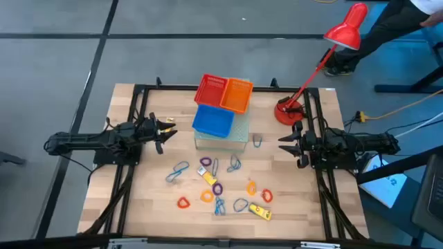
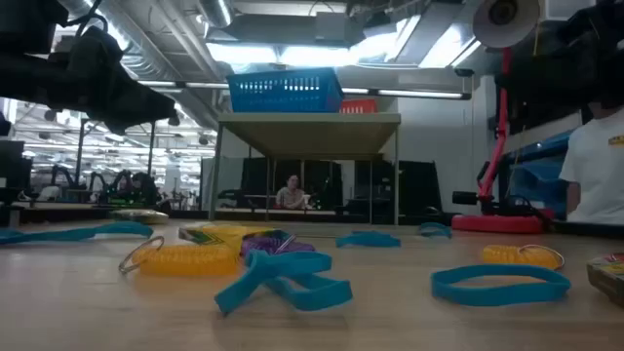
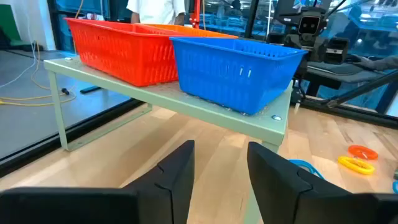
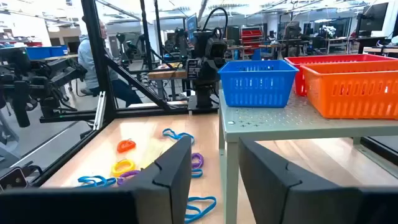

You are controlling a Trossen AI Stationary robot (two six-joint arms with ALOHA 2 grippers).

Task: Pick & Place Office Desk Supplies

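On the worktop's (image 1: 138,200) left side, the left end effector (image 1: 166,129) hangs above the wood beside a pale green riser shelf (image 1: 239,135), fingers (image 3: 177,171) parted with a clear gap, nothing between them. The shelf carries a red basket (image 1: 211,88), an orange basket (image 1: 237,95) and a blue basket (image 1: 212,122). The office desk supplies (image 1: 218,187) lie scattered on the wood in front of the shelf: blue-grey, purple, orange and red loops, plus two yellow blocks, one (image 1: 208,177) near the middle, another (image 1: 259,212) nearer the front edge. A red desk lamp (image 1: 291,111) stands right of the shelf. The right end effector (image 1: 285,143) hovers at the right side, fingers (image 4: 174,171) likewise apart and empty.
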